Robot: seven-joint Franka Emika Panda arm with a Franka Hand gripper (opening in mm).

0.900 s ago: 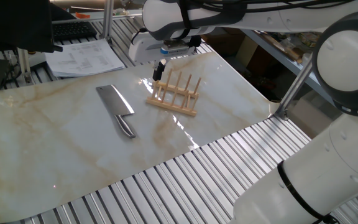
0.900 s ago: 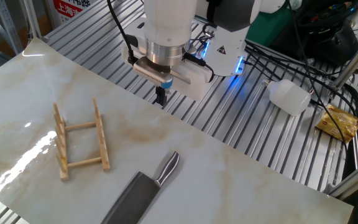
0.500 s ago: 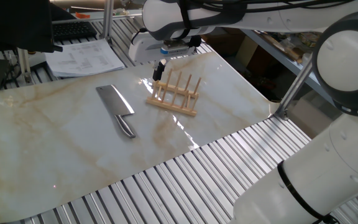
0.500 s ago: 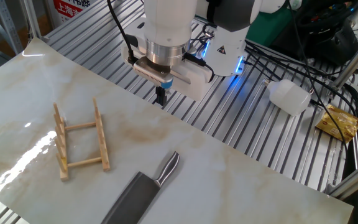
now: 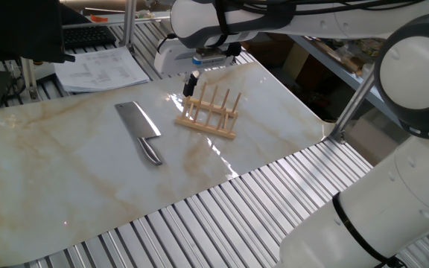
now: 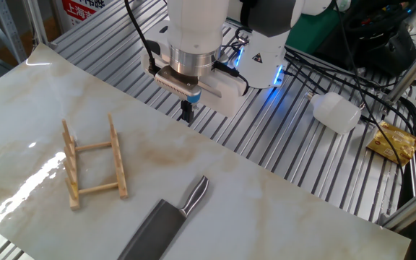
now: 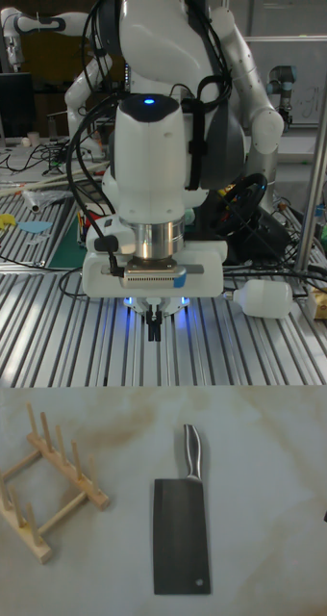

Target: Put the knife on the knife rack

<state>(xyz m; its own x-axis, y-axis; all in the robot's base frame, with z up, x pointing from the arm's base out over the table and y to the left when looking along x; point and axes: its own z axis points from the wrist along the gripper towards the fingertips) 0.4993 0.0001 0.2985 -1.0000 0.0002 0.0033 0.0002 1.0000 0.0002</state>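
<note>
**Claw hanging closed at the table's back edge, cleaver lying flat apart from the rack**

The gripper (image 6: 187,113) is hanging from the white arm above the ribbed metal table (image 6: 280,144), right at the back edge of the marble-patterned mat (image 6: 251,195). Its two dark fingers are pointing straight down and pressing together, with nothing between them; the tall fixed view (image 7: 155,331) is showing the same narrow closed tip just below the blue-lit wrist.

The knife (image 5: 141,132) is lying flat on the mat, well apart from the claw, with its broad grey blade pointing away from the arm's base and its shiny handle (image 7: 190,451) pointing towards it. In the other fixed view only the handle and part of the blade (image 6: 166,225) are showing at the bottom edge.

The knife rack (image 5: 210,114) is standing upright on the mat, beside the knife but not touching it (image 7: 46,480), its pegs empty (image 6: 92,167).

A stack of printed papers (image 5: 101,68) is resting beyond the mat, and a white plastic bottle (image 7: 267,299) is lying on the ribbed surface near the arm's base.
</note>
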